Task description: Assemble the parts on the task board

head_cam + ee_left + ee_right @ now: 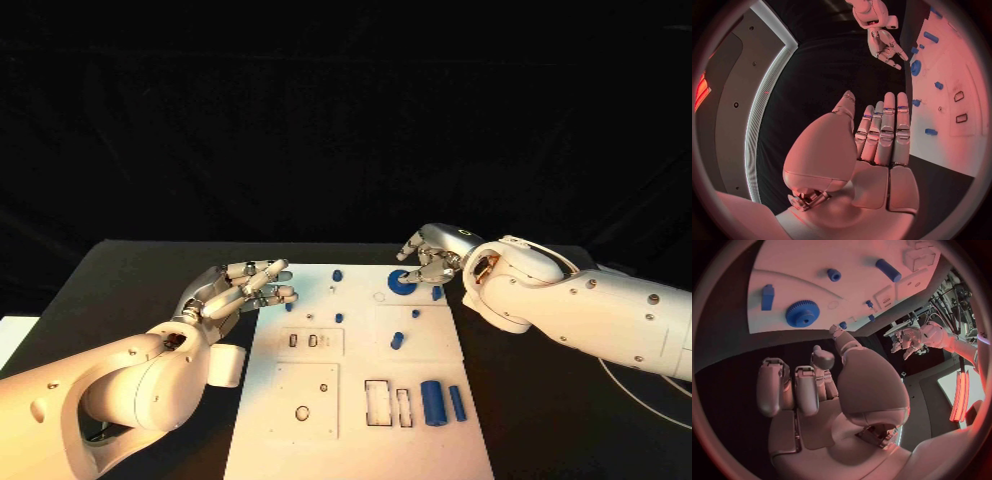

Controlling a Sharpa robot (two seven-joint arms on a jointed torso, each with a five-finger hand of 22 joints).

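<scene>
The white task board [361, 385] lies in the middle of the table, also seen in the left wrist view as the board [961, 65] and in the right wrist view as the board [792, 270]. A blue gear [400, 283] sits at its far right corner. My right hand [430, 258] hovers just beyond the gear [802, 313], fingers bent, nothing in them. My left hand [238, 288] is at the board's far left edge, fingers straight and empty; the wrist view shows that left hand [879, 135] flat. Two blue pieces [431, 402] lie at the near right.
Small blue pegs [336, 274] and a short cylinder [397, 340] stand about the board's far half. Rectangular slots [378, 404] and a round hole [303, 412] open in its near half. Black table [130, 290] surrounds the board on all sides.
</scene>
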